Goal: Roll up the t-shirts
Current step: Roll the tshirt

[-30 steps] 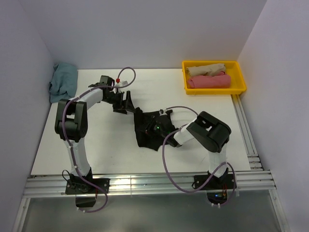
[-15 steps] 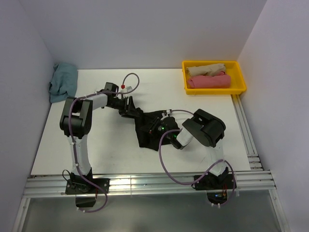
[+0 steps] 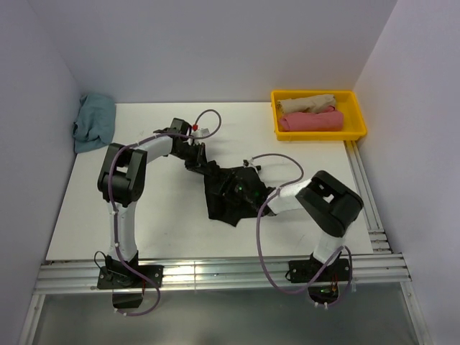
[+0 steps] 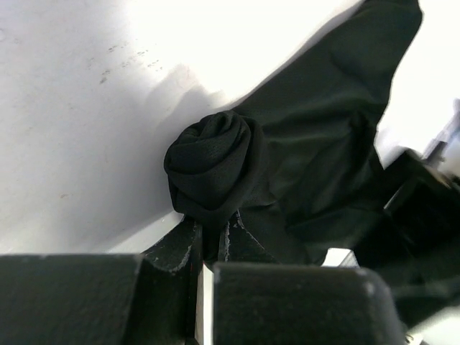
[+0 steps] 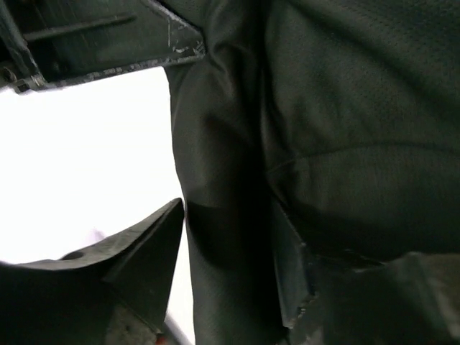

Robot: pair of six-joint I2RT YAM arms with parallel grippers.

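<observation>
So here's what we've got: the black t-shirt (image 3: pixel 224 205) sits roughly mid-tabletop (image 3: pixel 144 215), a bit toward the right half, lying crumpled and partly bunched rather than spread flat.

From the left wrist view, we see one end of it wound into a tight little roll, kind of a rosette, resting on the white surface. The left gripper (image 4: pixel 210 234) is right at that roll, with its fingers (image 4: pixel 185 241) pressed nearly together and black cloth pinched in the narrow gap. From above, that's the far-left corner of the shirt, the end pointing toward the far edge.

The right gripper (image 5: pixel 228 215) is down at the left edge of the shirt. Its fingers are spread apart, and a long fold of black fabric runs between them. One finger sits over bare white tabletop right at the cloth's edge, and the other is over the fabric. It doesn't look clamped on anything, but we can't tell for sure how much it's touching.

The other t-shirts:
- A yellow tray (image 3: pixel 318 136) in the far right corner holds two rolled ones side by side, beige (image 3: pixel 305 103) at the back and pink (image 3: pixel 310 121) in front.
- The dusty-blue one (image 3: pixel 93 122) is a loose heap at the far left corner, up against the wall and well apart from both grippers.
</observation>
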